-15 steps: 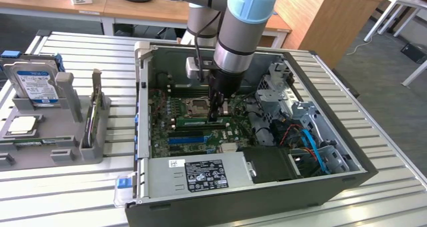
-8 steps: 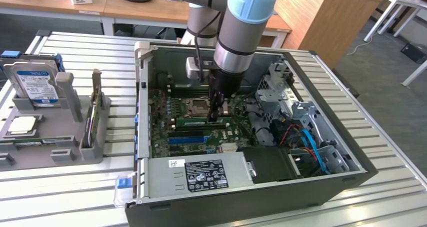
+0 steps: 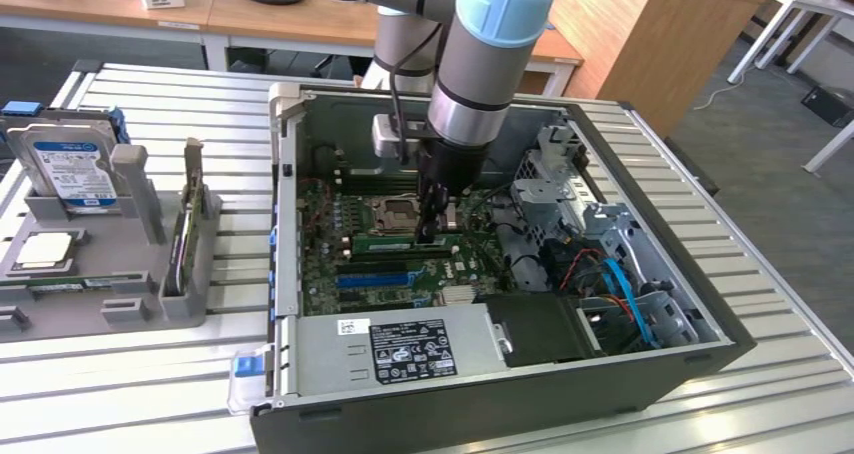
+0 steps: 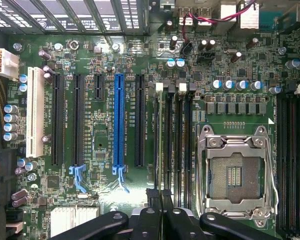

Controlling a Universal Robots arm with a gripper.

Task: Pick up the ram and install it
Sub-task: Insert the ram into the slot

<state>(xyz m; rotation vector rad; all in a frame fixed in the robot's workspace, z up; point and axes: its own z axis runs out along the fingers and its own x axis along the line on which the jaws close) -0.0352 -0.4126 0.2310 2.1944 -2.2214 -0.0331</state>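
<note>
- Gripper (image 4: 159, 193): we see its black fingers drawn almost together, with only a sliver between the tips. In the exterior view they come straight down onto the upper edge of the ram (image 3: 395, 242) and pinch it.
- We find the ram standing on its long edge inside the case, down on the motherboard (image 4: 102, 150), with its pale label facing the exterior camera. It is in line with the black memory slots (image 4: 179, 140); we cannot tell whether it is fully seated.
- Just beside the ram we see the processor socket (image 4: 237, 175), bare inside its metal frame.
- On the other side of the memory slots we count several long expansion slots, among them a blue slot (image 4: 119, 120) and, furthest off, a white slot (image 4: 36, 112).
- Nearer the case's edge we see the silver power supply (image 3: 400, 344) with its black label.
- The open case (image 3: 467, 419) lies on a slatted metal table (image 3: 781, 304).
- Toward the exterior view's left, well apart from the case, we see a grey holder (image 3: 134, 244) with a blue-labelled hard drive (image 3: 70, 169) upright in it.
- Beyond the table we see wooden desks (image 3: 267, 16).
</note>
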